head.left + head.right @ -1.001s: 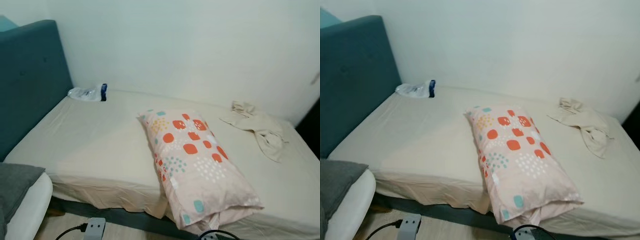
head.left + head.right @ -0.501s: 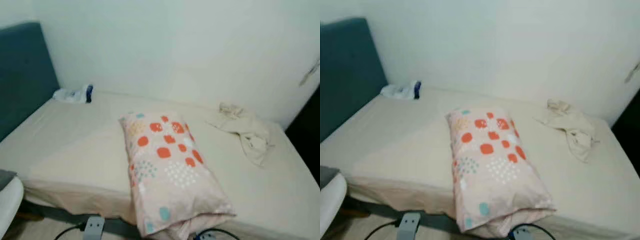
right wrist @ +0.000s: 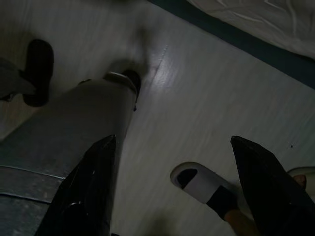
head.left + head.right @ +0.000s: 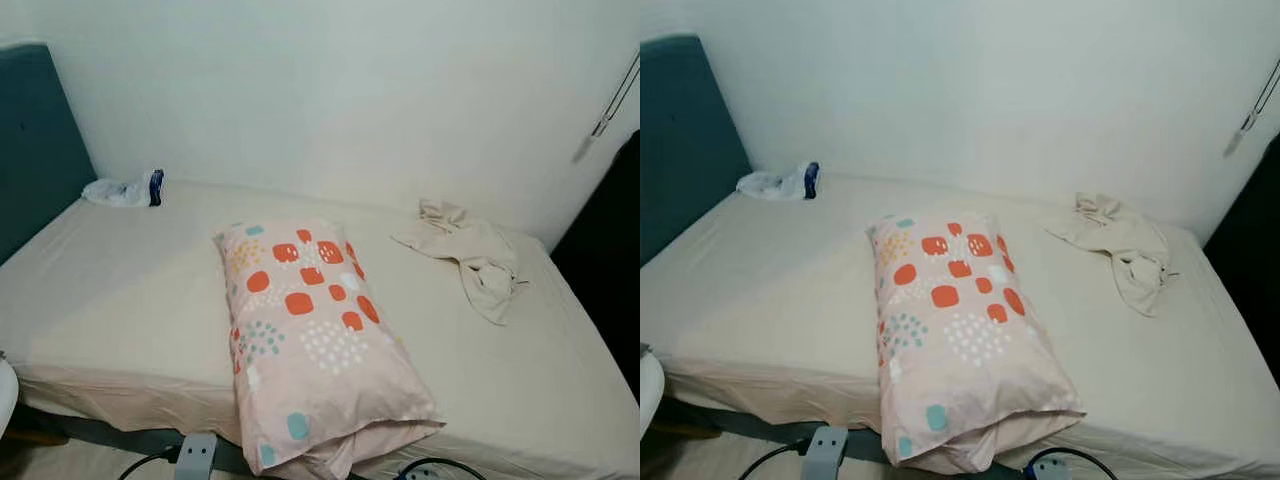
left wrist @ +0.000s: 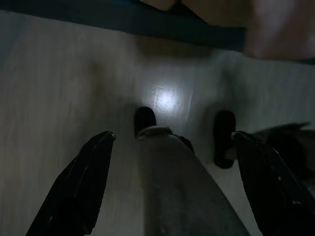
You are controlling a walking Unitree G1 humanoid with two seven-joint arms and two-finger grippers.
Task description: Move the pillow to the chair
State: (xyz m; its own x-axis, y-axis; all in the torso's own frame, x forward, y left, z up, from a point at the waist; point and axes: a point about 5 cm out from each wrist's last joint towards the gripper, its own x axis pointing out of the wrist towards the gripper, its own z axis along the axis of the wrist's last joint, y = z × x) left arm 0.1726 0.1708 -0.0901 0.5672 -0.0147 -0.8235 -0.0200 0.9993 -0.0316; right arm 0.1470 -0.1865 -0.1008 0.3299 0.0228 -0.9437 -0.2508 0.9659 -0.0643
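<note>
The pillow (image 4: 305, 340) is peach with red, teal and yellow patches. It lies lengthwise on the beige bed (image 4: 110, 300), its near end hanging over the front edge. A sliver of the white chair (image 4: 645, 388) shows at the bottom left. In the left wrist view my left gripper (image 5: 173, 135) hangs open over the pale floor beside my grey leg (image 5: 177, 196). In the right wrist view my right gripper (image 3: 173, 141) is likewise open above the floor, holding nothing.
A crumpled beige cloth (image 4: 468, 258) lies at the bed's back right. A plastic bag (image 4: 125, 190) sits by the teal headboard (image 4: 35, 150). Grey parts and black cables of my own arms show at the bottom, before the bed's front edge. A person's slippered foot (image 3: 209, 191) stands near my right gripper.
The head camera has swung to the right: the headboard and chair have slid toward the left edge, and a dark gap shows at the far right. The pillow has not moved on the bed.
</note>
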